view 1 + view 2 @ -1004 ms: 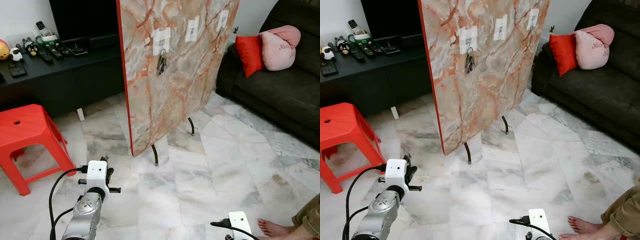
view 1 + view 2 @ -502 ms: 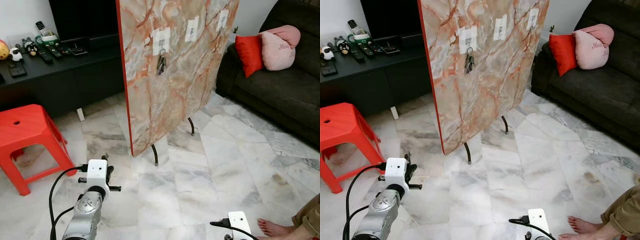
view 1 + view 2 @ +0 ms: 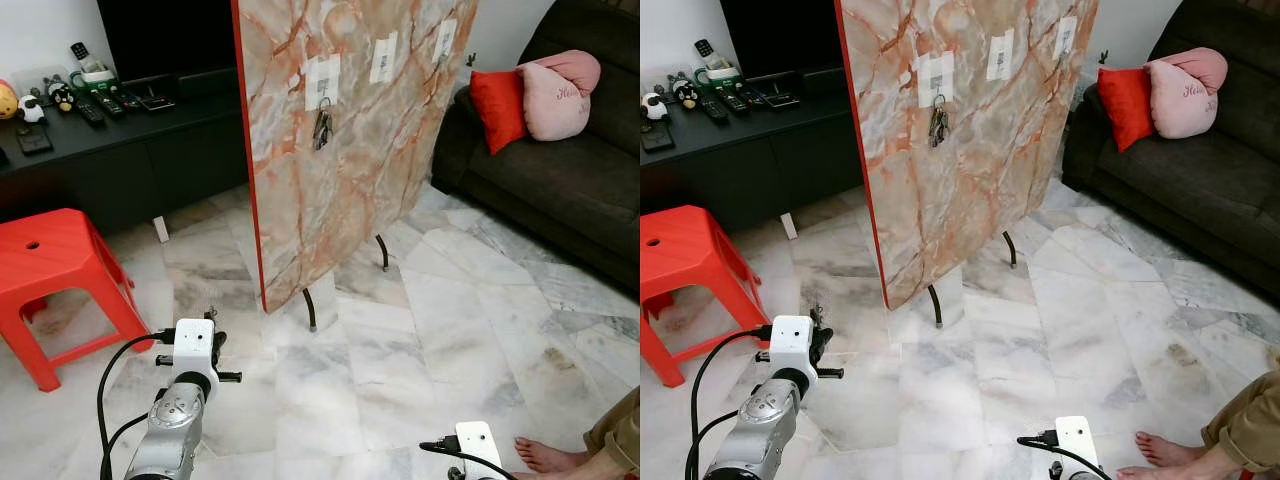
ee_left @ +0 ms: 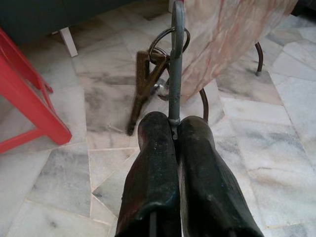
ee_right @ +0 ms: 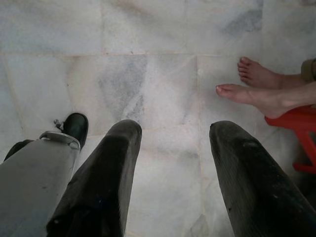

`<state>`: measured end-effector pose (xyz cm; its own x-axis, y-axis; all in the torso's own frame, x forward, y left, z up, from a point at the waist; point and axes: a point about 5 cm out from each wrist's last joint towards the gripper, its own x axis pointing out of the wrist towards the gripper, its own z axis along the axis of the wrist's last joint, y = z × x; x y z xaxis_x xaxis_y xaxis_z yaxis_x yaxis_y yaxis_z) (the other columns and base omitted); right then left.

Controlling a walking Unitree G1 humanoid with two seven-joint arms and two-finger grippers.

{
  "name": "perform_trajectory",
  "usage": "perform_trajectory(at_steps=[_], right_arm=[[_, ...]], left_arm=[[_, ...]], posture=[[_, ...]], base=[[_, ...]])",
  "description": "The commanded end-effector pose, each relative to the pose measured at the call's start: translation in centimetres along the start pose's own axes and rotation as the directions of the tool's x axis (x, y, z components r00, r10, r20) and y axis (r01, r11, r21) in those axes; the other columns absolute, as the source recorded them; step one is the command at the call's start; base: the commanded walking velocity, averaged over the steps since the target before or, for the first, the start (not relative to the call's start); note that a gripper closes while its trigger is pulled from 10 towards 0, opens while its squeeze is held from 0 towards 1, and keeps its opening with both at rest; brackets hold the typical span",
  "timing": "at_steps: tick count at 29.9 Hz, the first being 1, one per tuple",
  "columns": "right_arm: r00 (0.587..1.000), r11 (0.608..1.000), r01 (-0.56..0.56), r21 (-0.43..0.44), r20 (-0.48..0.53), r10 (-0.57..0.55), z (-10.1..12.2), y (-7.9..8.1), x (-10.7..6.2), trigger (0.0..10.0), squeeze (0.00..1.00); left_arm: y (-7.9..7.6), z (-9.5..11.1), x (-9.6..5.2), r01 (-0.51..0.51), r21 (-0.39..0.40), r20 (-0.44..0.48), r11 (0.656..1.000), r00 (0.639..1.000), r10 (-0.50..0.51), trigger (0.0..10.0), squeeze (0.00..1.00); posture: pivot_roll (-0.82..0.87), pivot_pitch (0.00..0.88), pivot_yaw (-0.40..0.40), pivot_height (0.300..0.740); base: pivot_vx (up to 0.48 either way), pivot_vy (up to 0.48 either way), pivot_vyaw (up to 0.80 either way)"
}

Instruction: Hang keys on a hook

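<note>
Looking forward and down (left eye): one marble board (image 3: 340,150) upright on thin black legs over the pale tiled floor (image 3: 450,330).
Labels on board: three white patches in a row near its top edge.
Hooks: one hook (image 3: 323,100) made out at the first patch; the other two too small to tell.
Hung keys: one bunch (image 3: 321,127) already dangling from that hook, flat against the marble.
Seating: one red stool (image 3: 55,275) to the robot's left, one dark sofa (image 3: 560,180) to its right.
Cushions: two on the sofa, one red (image 3: 499,107), one pink (image 3: 557,92), touching.
TV surface: one black unit (image 3: 110,150) behind the board, with several remotes and small toys on top.
Person: one bare foot (image 3: 548,457) at the lower right corner.
Left arm: raised low over the floor, short of the board.
Left wrist view, left pincer (image 4: 174,129): both fingers (image 4: 155,163) pressed together, clamped on one flat grey key.
Held keys (image 4: 150,81): one ring above the grey key, one brownish key hanging aslant from it, well below the hooks.
Right wrist view, right pincer (image 5: 173,143): two fingers spread wide, nothing between them, pointing down at the floor.
Also there: two bare feet (image 5: 256,91), the left arm's black gripper.
</note>
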<state>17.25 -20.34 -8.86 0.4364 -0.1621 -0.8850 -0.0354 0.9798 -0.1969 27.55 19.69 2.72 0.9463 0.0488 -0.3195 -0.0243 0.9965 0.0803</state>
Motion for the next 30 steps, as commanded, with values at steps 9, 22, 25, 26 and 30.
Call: perform_trajectory(at_steps=[9, 22, 25, 26, 30], right_arm=[[1.0, 1.0, -0.006, 0.003, 0.016, 0.006, 0.39, -0.07, 0.01, 10.0, 0.0], [1.0, 1.0, -0.008, -0.012, 0.026, 0.008, 0.65, 0.08, 0.01, 10.0, 0.0], [1.0, 0.999, -0.01, -0.031, 0.025, 0.011, 0.66, 0.11, 0.01, 10.0, 0.0], [1.0, 0.999, -0.01, -0.031, 0.025, 0.011, 0.66, 0.11, 0.01, 10.0, 0.0], [1.0, 1.0, -0.01, -0.028, 0.023, 0.01, 0.59, 0.13, 0.01, 10.0, 0.0]], left_arm=[[-0.21, 0.54, 0.01, -0.005, 0.007, 0.024, 1.0, 1.0, 0.005, 10.0, 0.0], [-0.13, 0.45, 0.01, -0.009, 0.013, 0.012, 1.0, 1.0, 0.008, 10.0, 0.0], [-0.12, 0.4, 0.0, -0.011, 0.012, 0.009, 1.0, 1.0, 0.011, 10.0, 0.0], [-0.12, 0.4, 0.0, -0.011, 0.012, 0.009, 1.0, 1.0, 0.011, 10.0, 0.0], [-0.04, 0.35, 0.0, -0.02, 0.009, 0.007, 1.0, 1.0, 0.02, 10.0, 0.0]], posture=[[0.07, 0.024, -0.152, 0.74], [0.07, 0.024, -0.149, 0.74], [0.07, 0.023, -0.149, 0.74], [0.07, 0.023, -0.149, 0.74], [0.07, 0.023, -0.148, 0.74]], base=[[0.0, -0.296, 0.69], [0.0, -0.359, 0.04], [0.0, -0.366, 0.8], [0.0, -0.364, 0.8], [0.0, -0.173, 0.8]])
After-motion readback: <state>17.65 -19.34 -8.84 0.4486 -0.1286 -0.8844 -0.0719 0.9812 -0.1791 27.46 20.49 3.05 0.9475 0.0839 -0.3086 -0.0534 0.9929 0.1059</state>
